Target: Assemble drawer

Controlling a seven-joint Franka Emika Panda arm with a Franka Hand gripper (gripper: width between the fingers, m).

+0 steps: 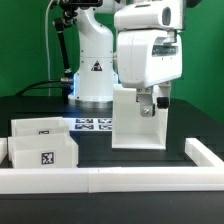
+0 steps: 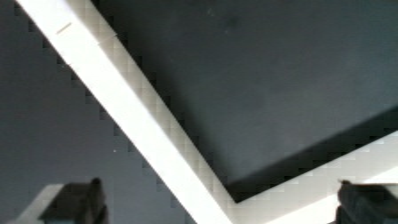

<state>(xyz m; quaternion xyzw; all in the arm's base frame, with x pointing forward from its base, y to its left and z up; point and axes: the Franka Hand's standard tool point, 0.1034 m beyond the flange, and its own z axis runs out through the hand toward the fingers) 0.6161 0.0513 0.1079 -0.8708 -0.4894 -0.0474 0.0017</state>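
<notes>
The drawer's tall white shell (image 1: 128,125) stands upright on the black table, right of centre in the exterior view. Two shallow white trays with square tags (image 1: 42,128) (image 1: 45,155) lie one behind the other at the exterior view's left. My gripper (image 1: 148,108) hangs at the shell's upper right part. In the wrist view a white border rail runs diagonally between my two dark fingertips (image 2: 75,200). The gripper (image 2: 217,205) is open wide, with nothing in the gap. I cannot tell whether the fingers touch the shell.
A long low white border rail (image 1: 110,178) runs along the table's front and up the exterior view's right side. The marker board (image 1: 95,124) lies flat behind the trays. The arm's white base (image 1: 95,70) stands at the back.
</notes>
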